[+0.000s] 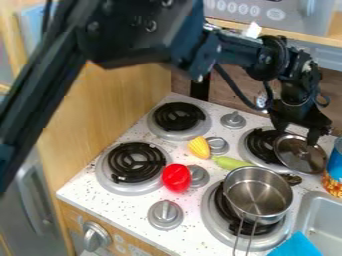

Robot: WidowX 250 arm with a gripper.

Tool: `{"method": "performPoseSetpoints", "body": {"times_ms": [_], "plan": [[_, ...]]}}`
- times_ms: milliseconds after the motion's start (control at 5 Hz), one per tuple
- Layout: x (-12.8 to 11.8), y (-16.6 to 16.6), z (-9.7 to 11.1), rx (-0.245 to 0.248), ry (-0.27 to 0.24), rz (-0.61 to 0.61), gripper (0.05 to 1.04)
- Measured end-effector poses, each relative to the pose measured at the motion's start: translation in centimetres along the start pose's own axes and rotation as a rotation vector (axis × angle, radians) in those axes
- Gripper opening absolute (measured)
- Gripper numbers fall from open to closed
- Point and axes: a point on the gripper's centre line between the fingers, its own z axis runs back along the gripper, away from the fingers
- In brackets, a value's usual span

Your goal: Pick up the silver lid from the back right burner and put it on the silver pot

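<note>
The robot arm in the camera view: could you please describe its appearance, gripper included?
The arm is black with bluish tints, its links bulky and angular, with round bolt heads and a rounded joint. A thin black cable loops beneath. The gripper is black too.

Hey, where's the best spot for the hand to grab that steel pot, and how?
I'd take the pot by the left of its rim, as pictured, coming straight down with one finger inside. It stands upright and open, so its thin wall is exposed there, away from the lid. The wire handle looks thin and probably harder to hold level.
</note>
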Motion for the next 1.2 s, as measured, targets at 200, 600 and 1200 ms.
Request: {"method": "performPoseSetpoints", "body": {"times_ms": [200,600,1200], "plan": [[0.6,-0.3,-0.8,0.006,0.006,0.000,1.001],[1.0,-0.4,-2.7,0.005,0.043,-0.005,1.001],[0.6,-1.4,-4.8,0.020,0.079,-0.058,1.001]]}}
